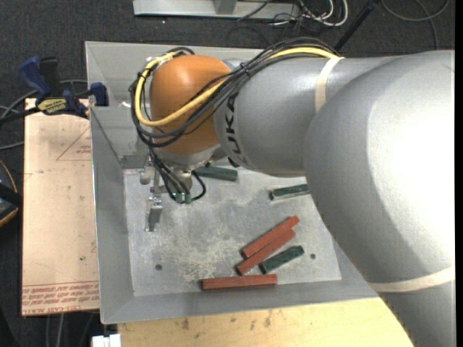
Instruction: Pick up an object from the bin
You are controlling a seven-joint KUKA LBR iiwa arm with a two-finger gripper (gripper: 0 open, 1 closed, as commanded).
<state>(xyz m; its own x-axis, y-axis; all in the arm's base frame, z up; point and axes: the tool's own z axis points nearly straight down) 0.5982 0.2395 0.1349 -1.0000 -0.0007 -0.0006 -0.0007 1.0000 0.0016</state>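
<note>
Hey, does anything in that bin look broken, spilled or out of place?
Nothing stands out. The red-brown bars and dark green bars lie flat and whole on the floor of the bin, loosely scattered at different angles. The gripper hangs over a bare patch near the left wall.

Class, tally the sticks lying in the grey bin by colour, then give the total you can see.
Red-brown sticks: 3
Dark green sticks: 3
Total: 6 in view. One green stick lies partly under the arm, which covers part of the bin, so more could be hidden.
</note>
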